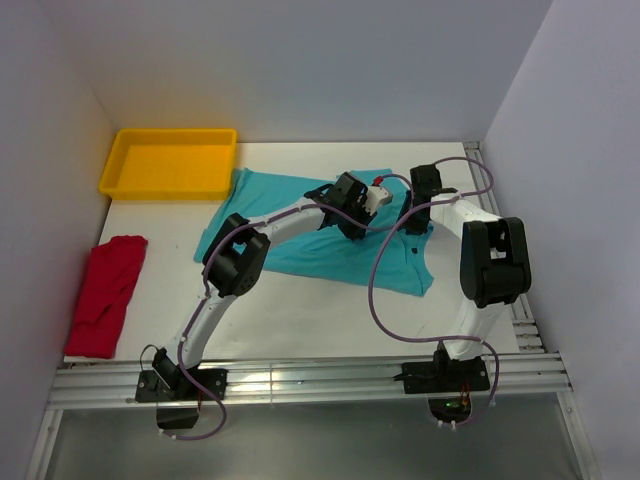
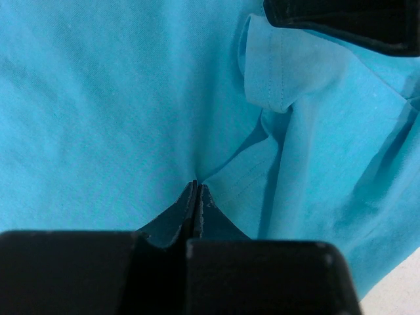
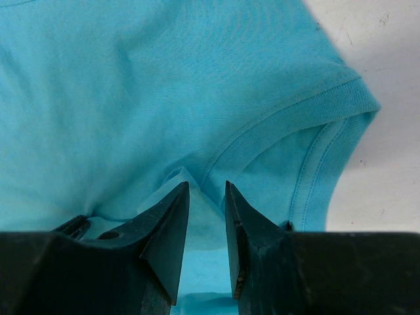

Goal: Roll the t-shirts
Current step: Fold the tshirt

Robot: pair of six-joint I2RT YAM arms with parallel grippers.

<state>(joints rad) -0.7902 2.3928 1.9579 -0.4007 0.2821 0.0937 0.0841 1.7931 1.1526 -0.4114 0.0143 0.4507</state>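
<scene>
Two t-shirts lie on the white bench (image 1: pixel 300 325), which fills the floor of a plain walled stall. The teal t-shirt (image 1: pixel 310 258) is the larger sight: it is spread mostly flat across the middle and far right of the bench, with one far corner touching the right wall of the yellow tray (image 1: pixel 165 186), which sits in the far left corner. The red t-shirt (image 1: pixel 105 295) is crumpled into a long heap against the left wall, well apart from the teal one and nearer than the tray. Both arms reach over the teal cloth. The left arm (image 1: pixel 237 262) slants in from the near left, the right arm (image 1: pixel 495 260) bends round from the near right, and their wrists come close together above the far side of the shirt. Seen from its own wrist, the left gripper (image 2: pixel 196 188) is closed tight on a small pinch of teal cloth, with creases running away from its tips and a stitched hem (image 2: pixel 266 65) folded up just beyond. The right gripper (image 3: pixel 207 188) sits by the ribbed neckband (image 3: pixel 275 121). Its jaws stand narrowly apart with teal cloth in the gap, and I cannot tell whether they actually grip it.
</scene>
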